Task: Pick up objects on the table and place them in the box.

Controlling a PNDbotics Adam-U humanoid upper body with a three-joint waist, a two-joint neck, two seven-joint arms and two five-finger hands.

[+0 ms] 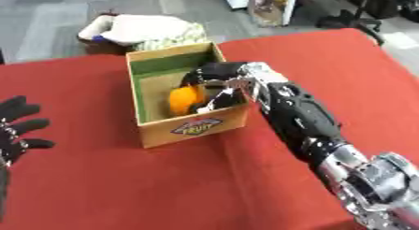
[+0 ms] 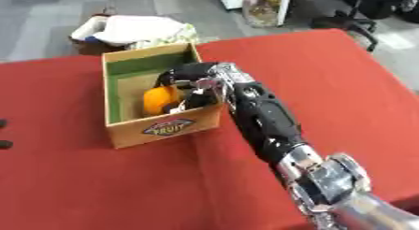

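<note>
The box [image 1: 191, 129] front bears a diamond-shaped label reading "FRUIT".

The box [image 1: 190, 127] sits mid-table [image 1: 123, 191], right hand [image 1: 214, 82] and a round object [image 1: 184, 99] inside it.

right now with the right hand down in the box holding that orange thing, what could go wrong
The right hand is curled round the orange object inside the box; pulling out before opening could lift it back out. The forearm crosses the box's right wall, so a sideways withdrawal might drag or tip the box. The left hand rests open, away from the box, not steadying it.
</note>
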